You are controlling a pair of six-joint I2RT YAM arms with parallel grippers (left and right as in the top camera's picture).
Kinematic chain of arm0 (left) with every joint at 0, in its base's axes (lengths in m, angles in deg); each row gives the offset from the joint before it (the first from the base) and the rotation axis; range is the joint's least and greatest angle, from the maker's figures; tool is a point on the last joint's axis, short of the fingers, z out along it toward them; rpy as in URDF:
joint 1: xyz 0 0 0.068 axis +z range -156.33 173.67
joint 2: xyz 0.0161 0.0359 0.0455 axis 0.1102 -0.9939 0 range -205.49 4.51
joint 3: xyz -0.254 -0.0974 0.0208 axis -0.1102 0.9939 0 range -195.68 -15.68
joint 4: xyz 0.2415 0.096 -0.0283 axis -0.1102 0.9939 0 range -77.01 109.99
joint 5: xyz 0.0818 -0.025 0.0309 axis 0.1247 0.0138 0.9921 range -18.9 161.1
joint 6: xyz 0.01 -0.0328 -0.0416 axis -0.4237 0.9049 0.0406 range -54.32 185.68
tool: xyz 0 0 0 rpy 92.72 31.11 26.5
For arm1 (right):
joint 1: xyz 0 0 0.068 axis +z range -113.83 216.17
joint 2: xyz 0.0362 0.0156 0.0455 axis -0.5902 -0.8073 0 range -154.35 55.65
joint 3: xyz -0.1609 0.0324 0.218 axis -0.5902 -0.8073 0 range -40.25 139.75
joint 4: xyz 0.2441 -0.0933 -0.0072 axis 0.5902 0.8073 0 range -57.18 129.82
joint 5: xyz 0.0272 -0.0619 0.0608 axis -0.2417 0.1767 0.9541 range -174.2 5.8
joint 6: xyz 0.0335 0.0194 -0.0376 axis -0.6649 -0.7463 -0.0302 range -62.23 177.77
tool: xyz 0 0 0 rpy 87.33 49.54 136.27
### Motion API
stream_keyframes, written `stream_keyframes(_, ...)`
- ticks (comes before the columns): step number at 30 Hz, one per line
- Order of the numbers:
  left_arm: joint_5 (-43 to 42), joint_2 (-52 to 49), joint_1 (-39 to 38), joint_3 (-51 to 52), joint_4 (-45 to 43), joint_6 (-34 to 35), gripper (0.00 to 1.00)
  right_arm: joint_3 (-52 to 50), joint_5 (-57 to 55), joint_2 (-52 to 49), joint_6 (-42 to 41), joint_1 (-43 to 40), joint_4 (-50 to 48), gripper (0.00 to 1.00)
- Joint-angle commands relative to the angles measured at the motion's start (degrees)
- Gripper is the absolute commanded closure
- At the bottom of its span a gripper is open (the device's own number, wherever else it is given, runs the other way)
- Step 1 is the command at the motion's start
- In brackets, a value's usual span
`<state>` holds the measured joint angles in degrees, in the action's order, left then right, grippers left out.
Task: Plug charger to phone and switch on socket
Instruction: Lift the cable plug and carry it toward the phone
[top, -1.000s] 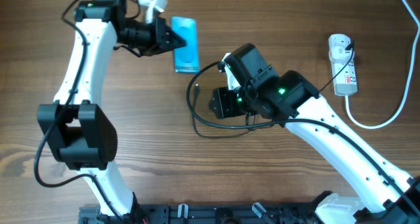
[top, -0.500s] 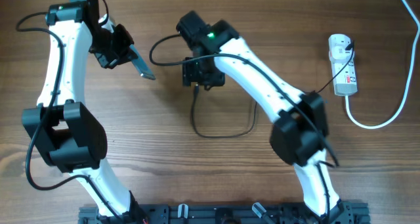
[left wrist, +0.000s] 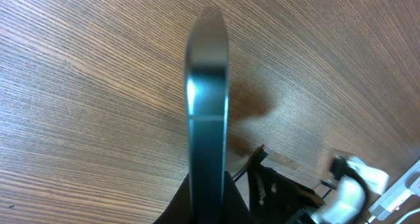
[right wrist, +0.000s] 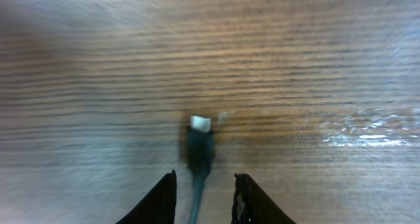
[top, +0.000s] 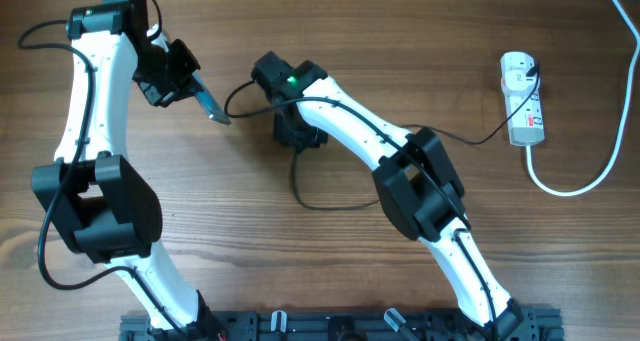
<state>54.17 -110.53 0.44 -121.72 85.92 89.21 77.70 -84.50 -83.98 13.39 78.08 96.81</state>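
The left claw clenches the slim phone edge-on; the right claw is closing on the black charger.

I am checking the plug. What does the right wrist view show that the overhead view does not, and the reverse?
Right wrist only: the pale plug tip of the charger, sticking out between the fingers of the right tool. Overhead only: the phone held by the left tool, and the socket. Both: the charger's black cable and the wooden table.
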Motion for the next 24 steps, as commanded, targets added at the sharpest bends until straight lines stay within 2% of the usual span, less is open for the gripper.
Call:
stream_keyframes(1, 0.1, 1.5, 0.3, -0.8, 0.0, 0.9, 0.96, -1.0, -1.0, -1.6, -1.0, -0.1, -0.3, 0.69)
stream_keyframes(3, 0.1, 1.5, 0.3, -0.8, 0.0, 0.9, 0.96, -1.2, -1.0, -1.6, -1.0, -0.1, -0.4, 0.71)
stream_keyframes(5, 0.1, 1.5, 0.3, -0.8, 0.0, 0.9, 0.96, -1.5, -0.9, -1.6, -1.2, -0.1, -0.2, 0.79)
stream_keyframes(13, 0.1, 1.5, 0.3, -0.8, 0.0, 0.9, 0.96, -2.2, 1.8, -1.6, -2.3, -0.1, 1.2, 0.79)
stream_keyframes(17, 0.1, 1.5, 0.3, -0.8, 0.0, 0.9, 0.96, -2.2, 1.8, -1.6, -2.1, -0.1, 0.9, 0.84)
stream_keyframes(21, 0.1, 1.5, 0.3, -0.8, 0.0, 0.9, 0.96, -2.2, 1.4, -1.6, -2.1, -0.1, 0.1, 0.84)
stream_keyframes(24, 0.1, 1.5, 0.3, -0.8, 0.0, 0.9, 0.96, -2.2, 1.4, -1.6, -2.0, -0.1, -0.1, 0.90)
